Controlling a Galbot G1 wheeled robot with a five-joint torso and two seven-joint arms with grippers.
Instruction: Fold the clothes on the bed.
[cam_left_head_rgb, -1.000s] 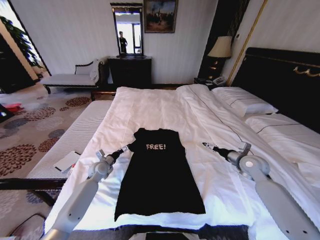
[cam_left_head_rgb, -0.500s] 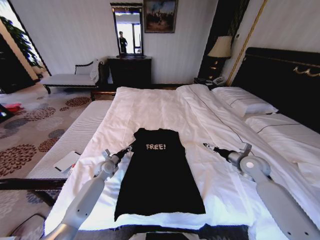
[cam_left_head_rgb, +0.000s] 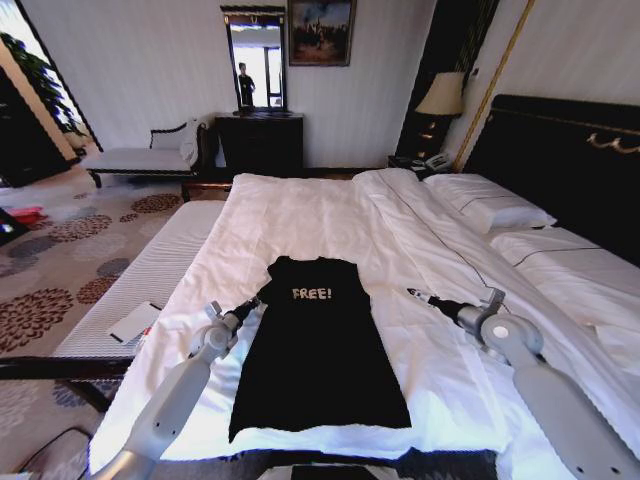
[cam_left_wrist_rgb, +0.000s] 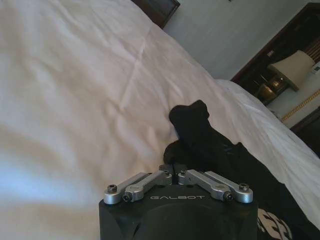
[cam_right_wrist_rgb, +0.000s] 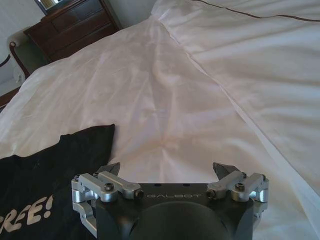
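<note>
The clothes are one black T-shirt (cam_left_head_rgb: 315, 350) with pale "FREE!" lettering, lying flat on the bed's white duvet (cam_left_head_rgb: 300, 215), neck toward the far end. My left gripper (cam_left_head_rgb: 250, 304) is at the shirt's left shoulder edge. In the left wrist view it (cam_left_wrist_rgb: 174, 159) is shut, with bunched black fabric (cam_left_wrist_rgb: 192, 122) at its tips. My right gripper (cam_left_head_rgb: 414, 293) hovers over bare duvet to the right of the shirt. In the right wrist view its jaws stand wide open with nothing between them, and the shirt (cam_right_wrist_rgb: 55, 175) lies off to one side.
White pillows (cam_left_head_rgb: 490, 205) lie against the dark headboard (cam_left_head_rgb: 570, 150) on the right. A pale padded bench (cam_left_head_rgb: 150, 270) runs along the bed's left side with a white flat item (cam_left_head_rgb: 135, 322) on it. A dark dresser (cam_left_head_rgb: 260, 140), a lamp (cam_left_head_rgb: 440, 95) and a chaise (cam_left_head_rgb: 145, 155) stand beyond.
My left arm has edged in toward the shirt's left edge and its tip has dipped slightly. The right arm has hardly moved. The shirt lies the same.
</note>
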